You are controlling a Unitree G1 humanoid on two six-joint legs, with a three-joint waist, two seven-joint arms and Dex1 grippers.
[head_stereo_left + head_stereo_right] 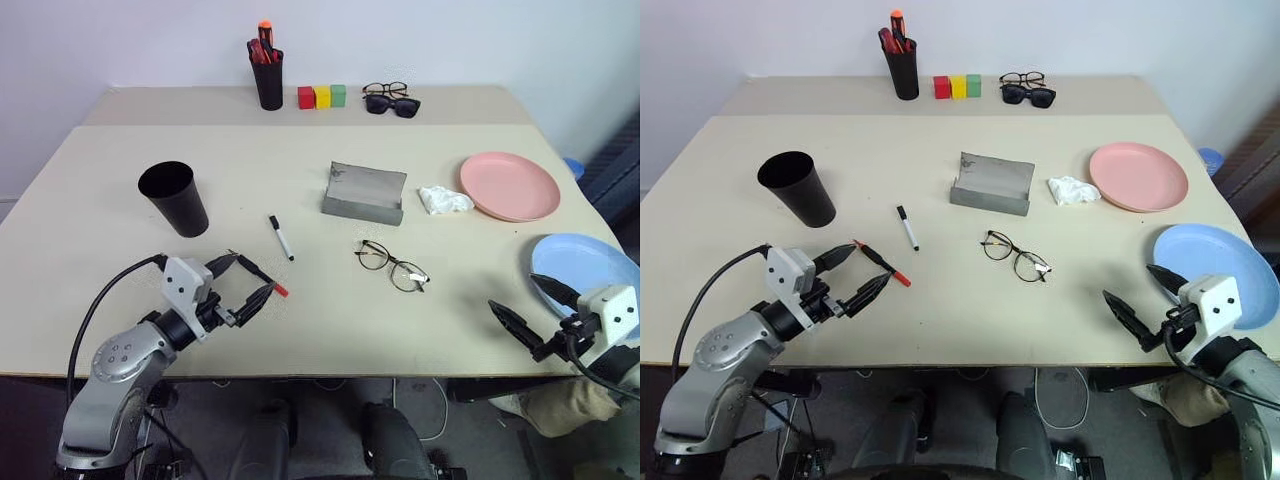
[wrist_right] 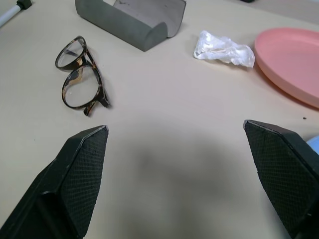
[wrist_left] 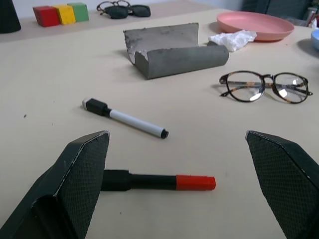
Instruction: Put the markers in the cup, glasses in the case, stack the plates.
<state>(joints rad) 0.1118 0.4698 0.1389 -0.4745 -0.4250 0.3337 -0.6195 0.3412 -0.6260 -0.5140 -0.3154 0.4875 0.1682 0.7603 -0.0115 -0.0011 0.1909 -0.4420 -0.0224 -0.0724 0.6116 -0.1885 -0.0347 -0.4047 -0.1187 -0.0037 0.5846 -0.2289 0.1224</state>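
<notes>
1. The black marker with the red tip (image 1: 262,274) lies flat on the desk (image 1: 300,330), near its front edge and between the fingers of the left end effector (image 1: 248,282), which are spread wide with nothing gripped.
2. The white marker (image 1: 281,237) lies just behind it, to the right of the upright black cup (image 1: 174,198).
3. The glasses (image 1: 391,265) rest near the desk's centre, in front of the grey case (image 1: 365,192), whose flap stands open.
4. A crumpled white wad (image 1: 443,200) sits between the case and the pink plate (image 1: 509,185); the blue plate (image 1: 585,270) lies nearer the front, at the right edge.
5. The right end effector (image 1: 527,305) hovers beside the blue plate, fingers wide apart and empty.
6. Along the back stand a pen holder (image 1: 267,72), three coloured blocks (image 1: 321,96) and two more pairs of glasses (image 1: 390,99).
</notes>
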